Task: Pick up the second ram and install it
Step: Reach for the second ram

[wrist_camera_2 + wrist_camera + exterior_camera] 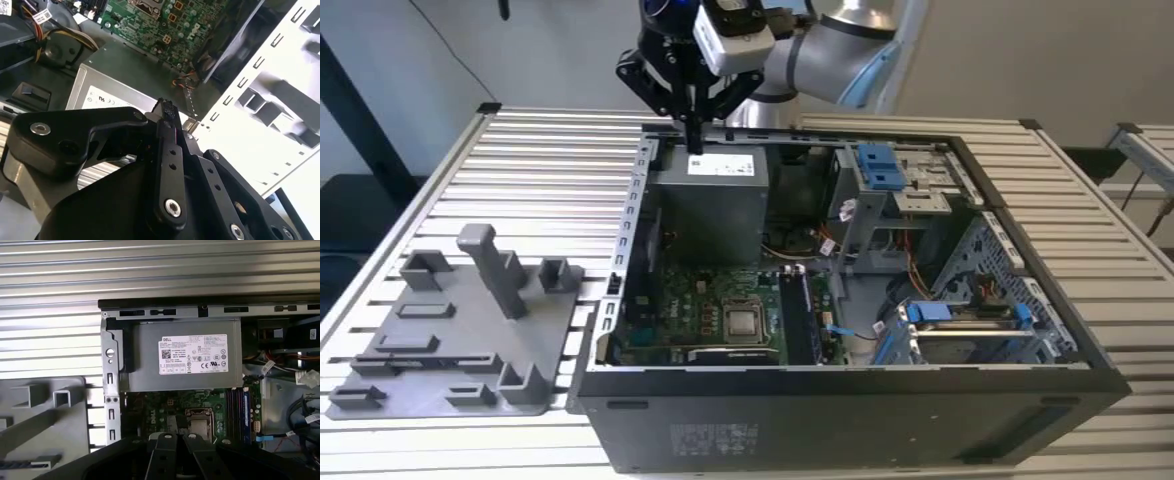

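One black gripper [695, 148] hangs from the smooth silver arm [847, 40] in the exterior view, its narrow fingers brought together into a single thin blade above the far end of the boxy grey power supply [707, 200]. That box sits inside an open, dark sheet-metal computer case [854, 400] lying on a ribbed metal table [547, 170]. Below the supply lies the green motherboard [674, 320] with a square, shiny processor [744, 322]. The second ram [797, 315], a long, flat dark stick, stands on edge in the long holder of the grey tray, on the exterior view's left of the case and well apart from the gripper. A matte grey plastic holder tray [454, 350] with upright posts rests on the table on the exterior view's left of the case. In the second wrist view the gripper's angular black links, studded with round bolts, converge until the tips meet over the power supply's labelled face [115, 90], with the motherboard [170, 25] beyond. In the first wrist view the flat fingers [165, 457] rise in front of the motherboard [160, 410], and the second ram [234, 412] shows as a dark strip in the grey tray at the lower left.
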You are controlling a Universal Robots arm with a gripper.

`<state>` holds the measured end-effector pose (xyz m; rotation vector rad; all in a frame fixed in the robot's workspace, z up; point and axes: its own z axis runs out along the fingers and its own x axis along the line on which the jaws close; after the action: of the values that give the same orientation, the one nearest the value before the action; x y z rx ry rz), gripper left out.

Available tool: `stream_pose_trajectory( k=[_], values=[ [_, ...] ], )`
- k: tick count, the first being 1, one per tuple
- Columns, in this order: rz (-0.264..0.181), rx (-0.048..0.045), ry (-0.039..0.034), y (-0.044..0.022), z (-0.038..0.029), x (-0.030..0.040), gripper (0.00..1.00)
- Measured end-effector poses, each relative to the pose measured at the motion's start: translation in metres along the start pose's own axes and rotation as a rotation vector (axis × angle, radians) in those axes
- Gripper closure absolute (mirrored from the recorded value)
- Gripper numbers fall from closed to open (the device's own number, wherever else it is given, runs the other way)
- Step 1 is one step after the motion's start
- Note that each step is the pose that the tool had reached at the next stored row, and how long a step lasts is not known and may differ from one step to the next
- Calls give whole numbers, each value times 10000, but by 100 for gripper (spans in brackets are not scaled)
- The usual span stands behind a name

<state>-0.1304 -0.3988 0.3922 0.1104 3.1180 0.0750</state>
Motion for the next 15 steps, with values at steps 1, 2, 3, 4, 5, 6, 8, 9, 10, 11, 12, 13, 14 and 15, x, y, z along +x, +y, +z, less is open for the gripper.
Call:
stream_pose_trajectory(
  k=[1,2,3,4,5,6,8,9,10,11,12,13,14,15],
  values=[
    [0,0,0,-1,0,9,89],
    [0,0,0,-1,0,19,89],
    [0,1,1,-2,0,32,89],
    [0,2,1,-3,0,45,89],
    [1,1,1,-4,0,60,89],
    [0,0,0,-5,1,72,89],
    [1,0,0,-7,2,95,89],
    [-1,0,0,-8,2,110,89],
    [0,0,1,-9,2,124,89],
    [1,0,8,-9,3,131,89],
    [0,1,16,-9,3,138,89],
    [1,1,21,-11,2,147,89],
    [2,3,23,-11,1,156,89],
    [1,3,24,-12,1,169,89]
  ],
)
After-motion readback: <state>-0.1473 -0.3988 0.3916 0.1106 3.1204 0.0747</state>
